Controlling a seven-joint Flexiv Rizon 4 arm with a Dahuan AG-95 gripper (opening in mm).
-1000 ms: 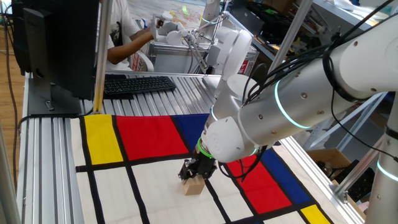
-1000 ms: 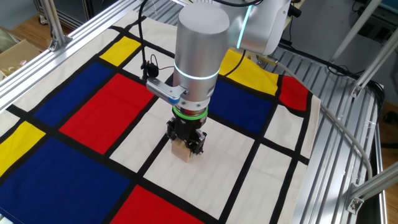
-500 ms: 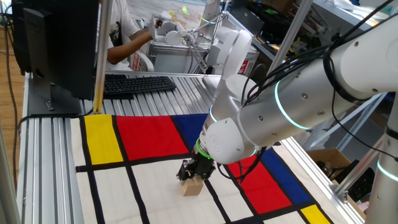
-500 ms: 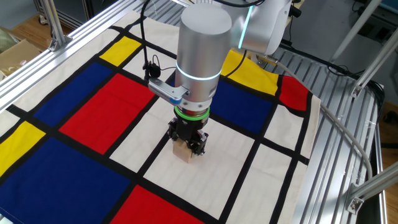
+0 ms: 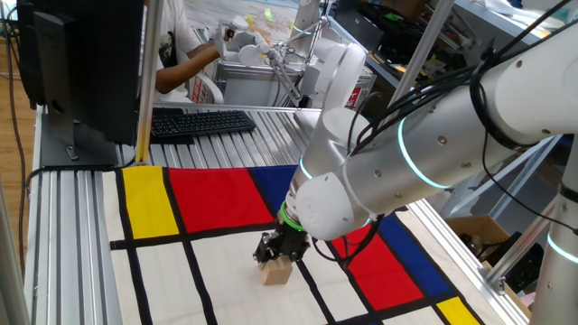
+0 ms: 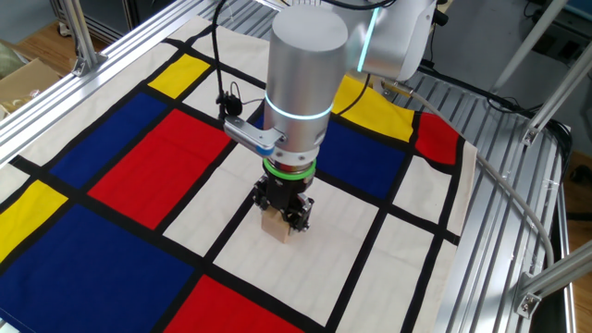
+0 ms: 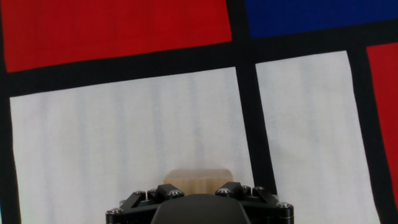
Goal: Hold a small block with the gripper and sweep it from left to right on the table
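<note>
All three views are showing the block point(image 7: 198, 177) sitting on a white panel of the desk point(image 7: 93, 143); the fingers point(image 6: 282, 211) are clamping it from above.

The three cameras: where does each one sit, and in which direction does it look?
One fixed view: high beside the table, looking across the cloth toward a keyboard; shows the white arm and end effector on the small block.
The other fixed view: high on a different side, looking down; shows the arm's wrist, end effector, block.
Hand view: on the hand, facing the cloth; shows the end effector, block.
All three share block and cloth.
</note>
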